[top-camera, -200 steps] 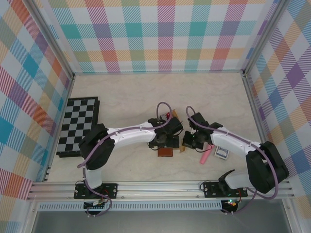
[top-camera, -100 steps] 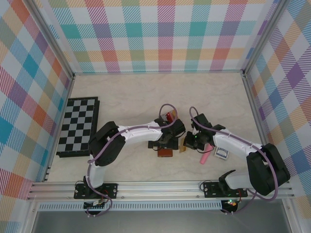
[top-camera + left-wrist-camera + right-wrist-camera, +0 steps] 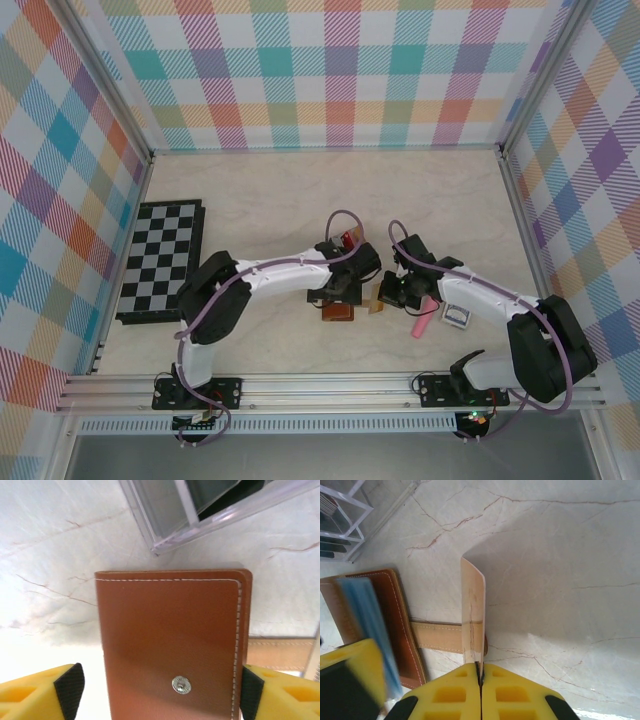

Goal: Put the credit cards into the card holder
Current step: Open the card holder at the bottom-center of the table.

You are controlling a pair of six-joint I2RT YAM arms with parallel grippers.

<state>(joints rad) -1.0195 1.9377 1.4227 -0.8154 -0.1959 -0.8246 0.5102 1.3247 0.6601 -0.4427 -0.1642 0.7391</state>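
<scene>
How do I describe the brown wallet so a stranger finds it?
On the marble table, go right from the chessboard toward the middle. The wallet lies beside a clear plastic rack; it alone is brown leather with a metal snap.

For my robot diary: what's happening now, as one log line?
left gripper: open, astride card holder | right gripper: shut on thin card, held upright

On table point(image 3: 260, 200): card holder point(image 3: 338, 312). Just behind card holder, not touching: rack point(image 3: 167, 510). From card holder's right side: tab point(image 3: 272, 653) sticking out flat. Over tab's end, right of card holder: card point(image 3: 472, 610) standing on edge. Farther right of card holder: stick point(image 3: 424, 318), then small box point(image 3: 457, 314). Well left of card holder: chessboard point(image 3: 160, 260).
</scene>
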